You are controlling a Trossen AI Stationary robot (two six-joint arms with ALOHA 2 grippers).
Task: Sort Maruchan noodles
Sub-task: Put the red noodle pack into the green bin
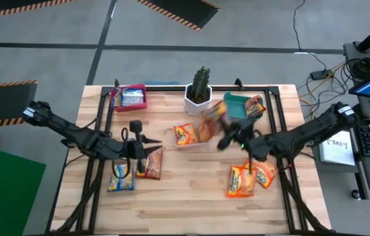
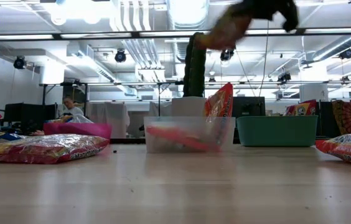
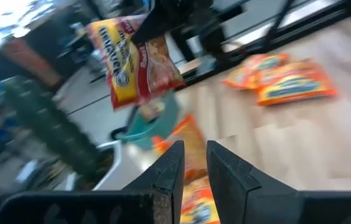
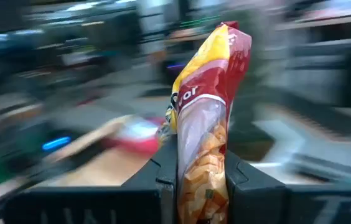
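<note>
My right gripper (image 1: 222, 133) is up in the air near the table's middle, shut on a yellow-and-red noodle packet (image 1: 212, 117) that hangs in front of the teal bin (image 1: 237, 99). My left gripper (image 1: 157, 148) hovers with its fingers nearly together and holds nothing. Just below it an orange packet (image 1: 149, 164) lies flat, and a yellow-and-blue one (image 1: 121, 177) lies beside that. Two orange packets (image 1: 241, 180) (image 1: 264, 172) lie flat near the right front. Two more packets sit in a clear tub (image 2: 188, 134). One more packet (image 1: 255, 105) is in the teal bin. My right gripper pinches the packet between its two fingers (image 4: 166, 186), with the packet edge-on and reaching out past the fingertips. In the left wrist view the hold is at the packet's upper edge (image 3: 152, 38). The packet is lifted clear of the table and hangs tilted below the gripper.
A red bin (image 1: 131, 97) with a blue-and-white packet stands at the far left. A cactus in a white pot (image 1: 199, 92) stands at the far middle, close to the held packet. Bare wood lies along the near edge. A person sits in the room beyond the table (image 2: 71, 109).
</note>
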